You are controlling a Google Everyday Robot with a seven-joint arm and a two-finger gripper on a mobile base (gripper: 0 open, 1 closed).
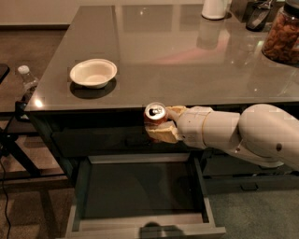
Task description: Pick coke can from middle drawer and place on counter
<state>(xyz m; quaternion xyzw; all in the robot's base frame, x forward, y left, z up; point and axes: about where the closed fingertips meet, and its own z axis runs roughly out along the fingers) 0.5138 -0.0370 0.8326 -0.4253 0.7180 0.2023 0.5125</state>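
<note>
Red-brown metal with a silver top and pull tab, the small coke can (pixel 155 115) was held upright in the air by the two-finger gripper (pixel 160 122). It hung just in front of the counter's near edge, with its top about level with that edge. Whether it touched the edge could not be told. The tan fingers (pixel 162 134) were drawn in tight against the can's sides, one showing low at the front and the other behind it on the right. They held nothing else. The white rounded arm (pixel 243 133) reached in from the right, along the dark cabinet front.

Beneath the can, the wide dark grey-green middle drawer (pixel 140 191) stood pulled out. Its flat dark floor and lighter grey rim edges were in view. The can was above the drawer's back part, well apart from the floor.

The large glossy grey counter (pixel 163 56) carried a round white bowl (pixel 93 72) near its front left corner, well apart from the can. A white cylindrical container (pixel 215 8) stood at the far edge, and a clear jar of brown contents (pixel 282 32) stood at the right. A clear plastic bottle with a white cap (pixel 28 81) stood off the counter's left side.
</note>
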